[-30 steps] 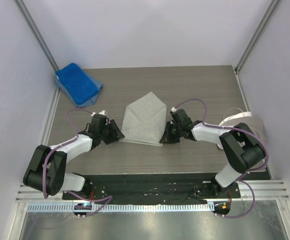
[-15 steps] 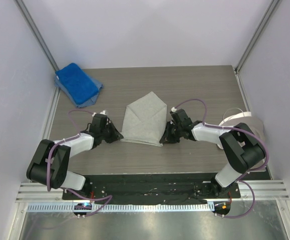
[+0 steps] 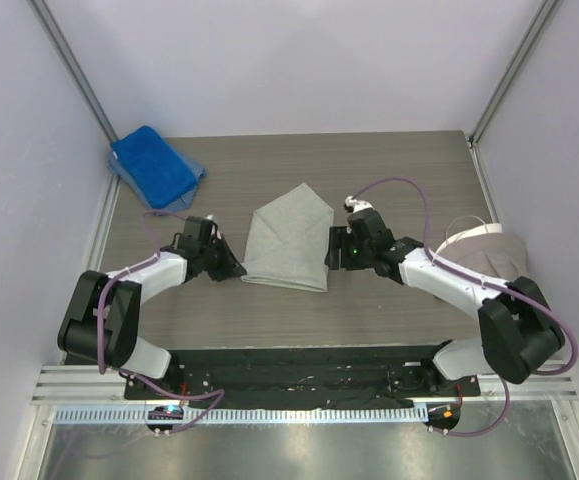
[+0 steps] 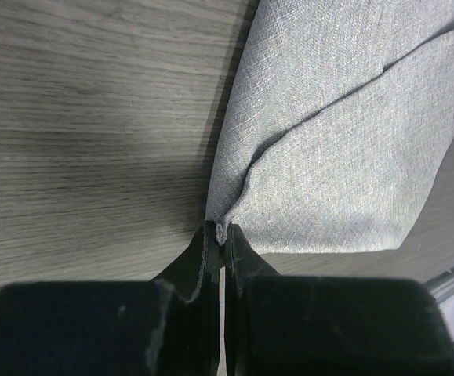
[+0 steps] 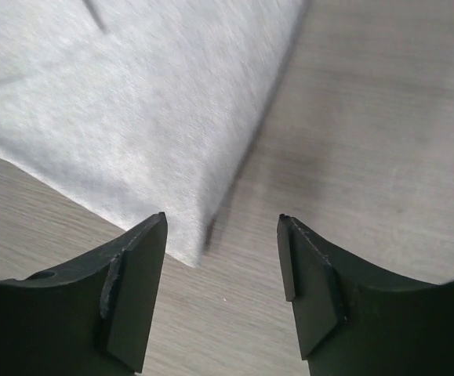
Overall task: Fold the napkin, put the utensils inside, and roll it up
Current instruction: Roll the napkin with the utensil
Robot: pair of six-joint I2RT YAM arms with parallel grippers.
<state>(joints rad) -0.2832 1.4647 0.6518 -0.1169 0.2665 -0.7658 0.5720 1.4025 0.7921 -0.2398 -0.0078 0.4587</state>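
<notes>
The light grey napkin point(image 3: 287, 238) lies folded on the middle of the table, with a point toward the back. My left gripper point(image 3: 237, 270) is shut on its near-left corner; the left wrist view shows a pinch of napkin point(image 4: 336, 157) cloth between the tips of the left gripper point(image 4: 221, 232). By the napkin's right edge, my right gripper point(image 3: 332, 254) stands open. Seen from the right wrist, the napkin point(image 5: 132, 102) corner lies just ahead of the left finger of the right gripper point(image 5: 223, 223), which holds nothing. The utensils are out of view.
A bright blue towel point(image 3: 155, 166) lies at the back left corner. A beige-grey cloth with a white edge point(image 3: 485, 246) sits at the right table edge, behind my right arm. Walls close in the table on the left, back and right.
My left gripper closed on the napkin's near-left corner. My right gripper opened, let go of the right corner and drew up and away, its arm stretching out.
</notes>
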